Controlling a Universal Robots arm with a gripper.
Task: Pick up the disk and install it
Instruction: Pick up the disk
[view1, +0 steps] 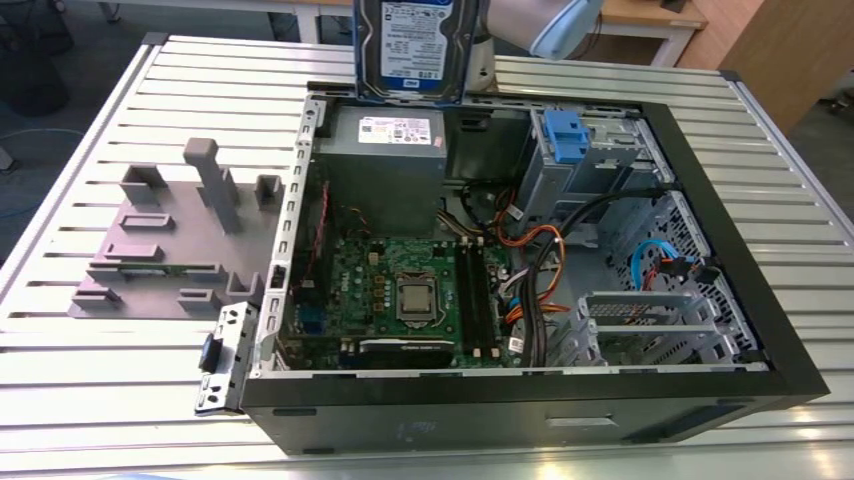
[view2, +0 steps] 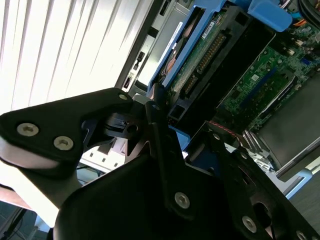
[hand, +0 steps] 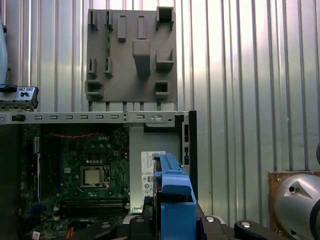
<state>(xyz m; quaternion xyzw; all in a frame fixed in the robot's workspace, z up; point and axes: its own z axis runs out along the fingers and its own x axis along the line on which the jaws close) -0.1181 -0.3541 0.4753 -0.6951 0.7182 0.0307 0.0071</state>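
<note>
- My jaws are clamped on the disk (view1: 411, 45), gripping its blue caddy rails and holding it upright in the air.
- Its white-and-blue label faces the exterior view.
- It hangs above the open computer case (view1: 467, 415), over the white-labelled power supply (view1: 387, 150).
- The grey slotted holder (view1: 160, 240) stands on the slatted worktop (view1: 80, 360) beside the case.

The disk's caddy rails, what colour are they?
Blue; the caddy rails show best in the first wrist view.

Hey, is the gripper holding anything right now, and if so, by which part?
Yes, the disk. The gripper is shut on its upper end, so the disk hangs upright above the open computer case.
</note>
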